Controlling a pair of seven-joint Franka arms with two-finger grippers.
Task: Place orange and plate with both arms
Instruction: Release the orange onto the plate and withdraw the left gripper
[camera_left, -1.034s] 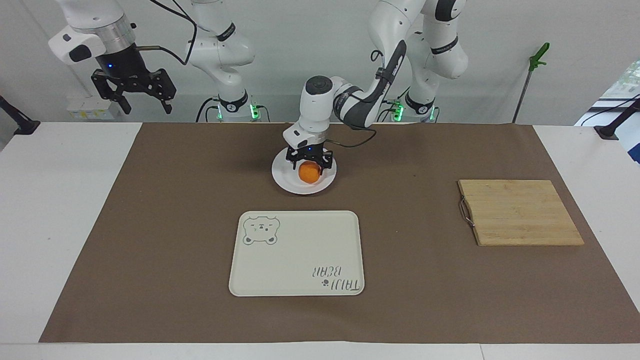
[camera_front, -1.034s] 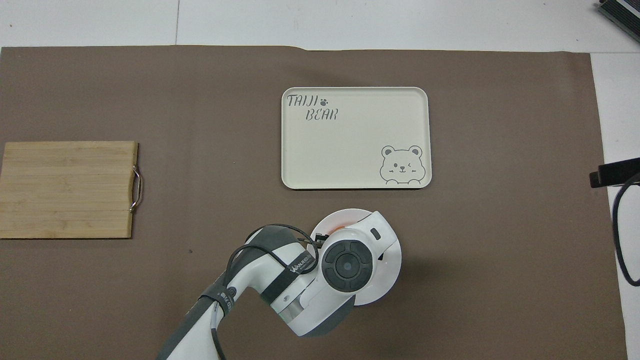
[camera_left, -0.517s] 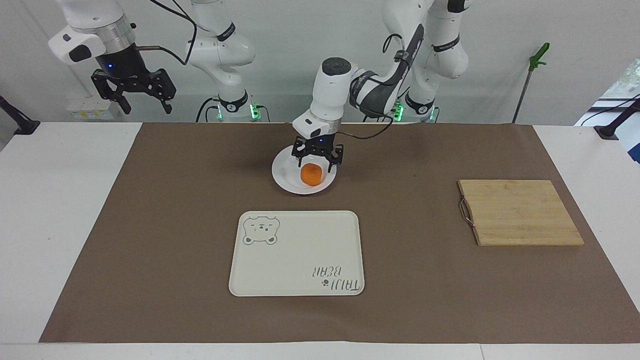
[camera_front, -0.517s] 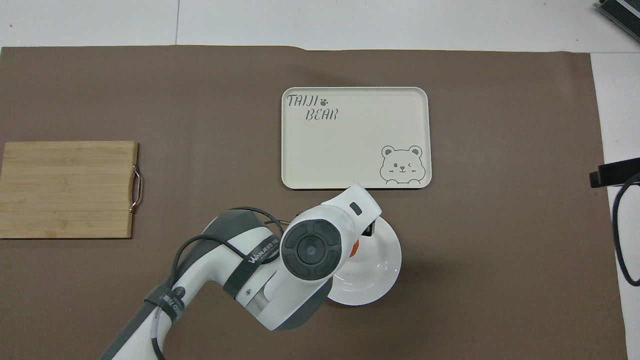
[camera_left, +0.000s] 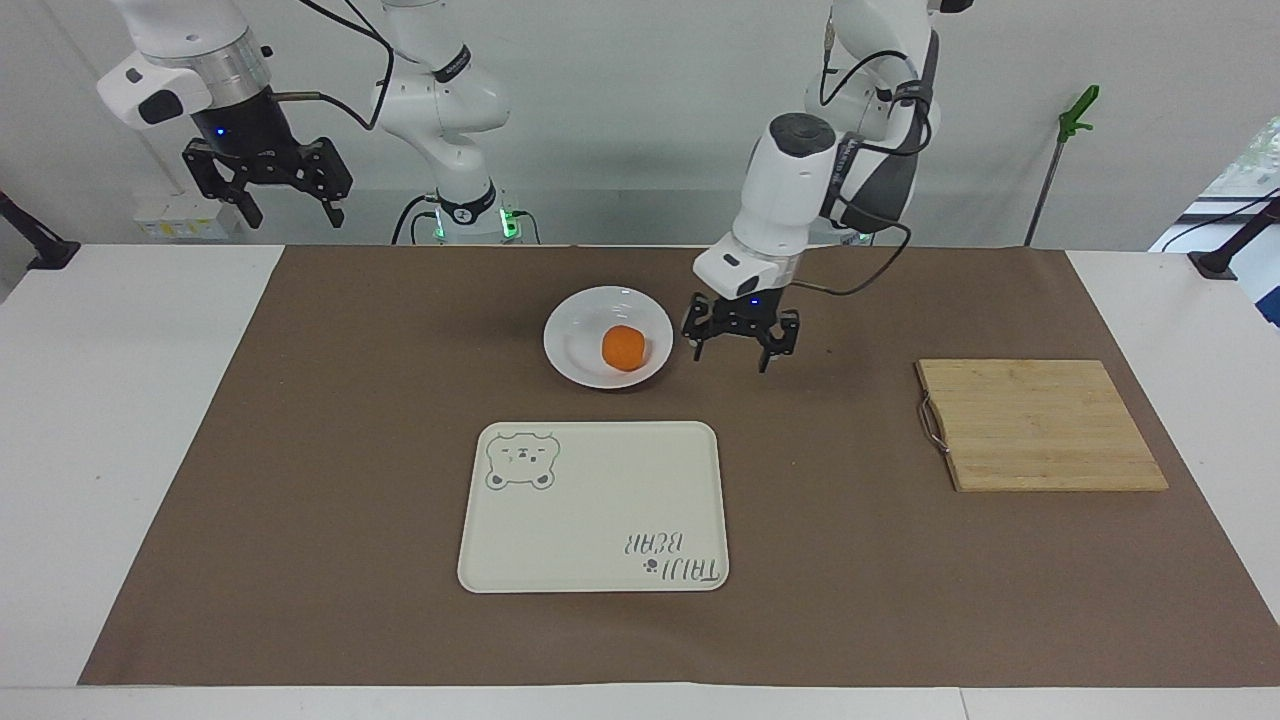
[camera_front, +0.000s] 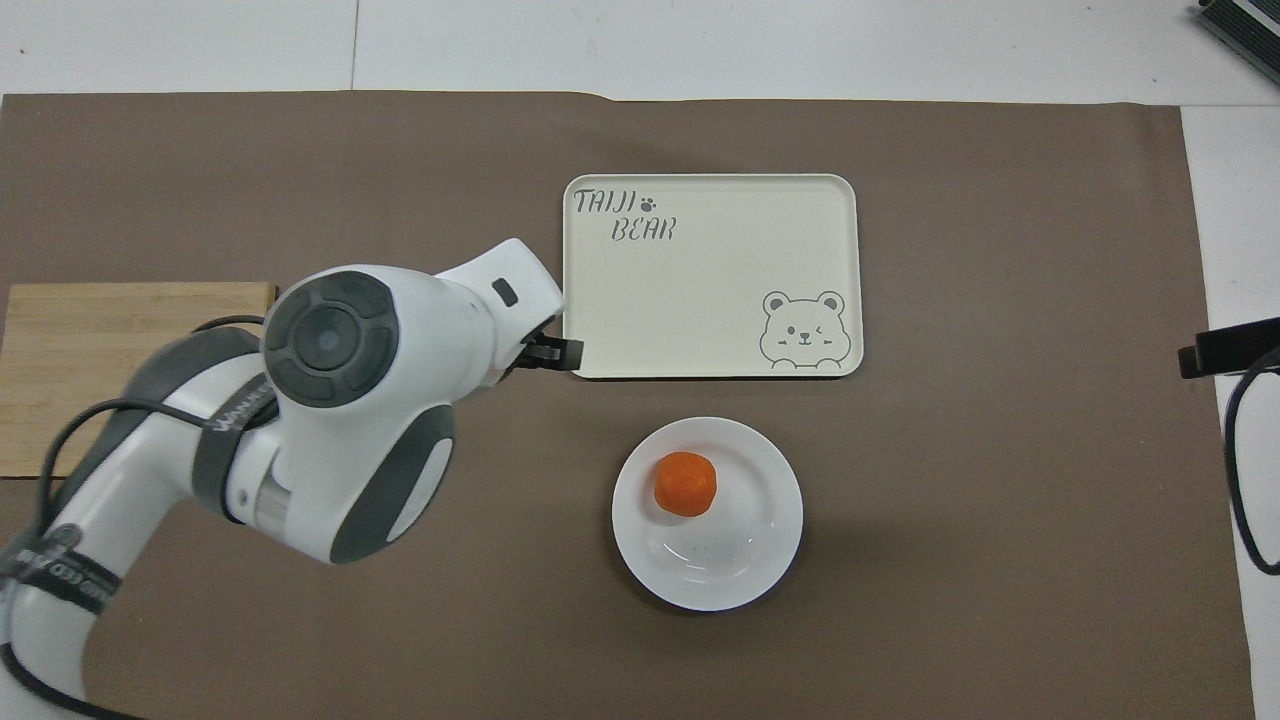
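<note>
Plate (camera_left: 608, 337) first, since it lies nearest our bases: the glossy white round dish rests flat on the brown mat (camera_left: 300, 480), and the orange (camera_left: 624, 347) sits in it, a little off its middle toward the tray. So we judge the fruit step done.

Our left gripper (camera_left: 740, 347) hangs in the air just beside the plate, toward the left arm's end of the table, jaws spread wide and holding nothing. From overhead its own wrist hides most of it, so we cannot say exactly what it is over, probably bare mat. Our right gripper (camera_left: 290, 203) waits raised at the right arm's end, over the table's side edge, also open and empty.

Farther out lies the cream bear tray (camera_left: 594, 506), with nothing on it. The bamboo cutting board (camera_left: 1040, 424) lies well apart, toward the left arm's end.

What seems left is the plate itself: we take it that the plate, orange aboard, should go onto the tray, likely the right arm's job.
</note>
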